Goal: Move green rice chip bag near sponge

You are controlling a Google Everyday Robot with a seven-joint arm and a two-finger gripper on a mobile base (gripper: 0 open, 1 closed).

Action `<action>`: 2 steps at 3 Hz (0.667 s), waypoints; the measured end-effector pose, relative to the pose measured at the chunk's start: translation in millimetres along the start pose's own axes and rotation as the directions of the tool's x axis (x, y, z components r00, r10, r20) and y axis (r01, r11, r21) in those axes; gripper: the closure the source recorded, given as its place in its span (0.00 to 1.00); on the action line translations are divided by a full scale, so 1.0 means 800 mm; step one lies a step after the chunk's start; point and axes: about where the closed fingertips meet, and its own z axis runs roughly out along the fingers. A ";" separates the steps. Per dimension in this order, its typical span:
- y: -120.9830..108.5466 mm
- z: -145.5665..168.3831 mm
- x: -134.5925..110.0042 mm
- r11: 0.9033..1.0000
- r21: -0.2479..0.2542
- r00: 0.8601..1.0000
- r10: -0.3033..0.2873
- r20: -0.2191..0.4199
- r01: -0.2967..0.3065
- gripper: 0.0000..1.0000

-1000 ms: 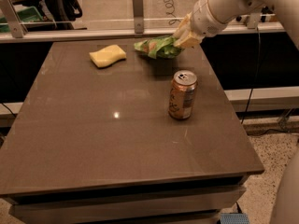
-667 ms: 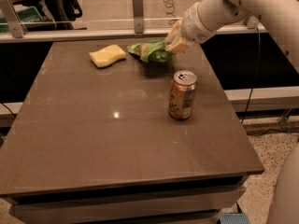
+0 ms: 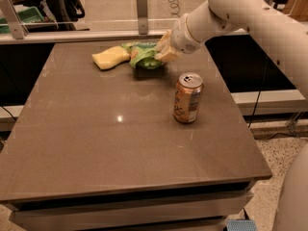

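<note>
The green rice chip bag [image 3: 142,55] lies crumpled at the far middle of the brown table [image 3: 96,143]. Its left end touches or nearly touches the pale yellow sponge [image 3: 110,57], which lies flat to its left. My gripper [image 3: 162,51], with cream-yellow fingers, is at the bag's right end and is opening to let go of it. The white arm reaches in from the upper right.
An opened orange-brown drink can [image 3: 187,98] stands upright at the right of the table, nearer than the bag. A glass partition with metal posts [image 3: 141,11] runs along the table's far edge. The floor shows at the lower right.
My gripper has carried the green bag leftward across the far side of the table, from well right of the sponge to right beside it. The can and sponge have not moved.
</note>
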 end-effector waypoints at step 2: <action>0.014 0.007 -0.023 1.000 -0.015 1.000 -0.001 0.014 0.001 0.36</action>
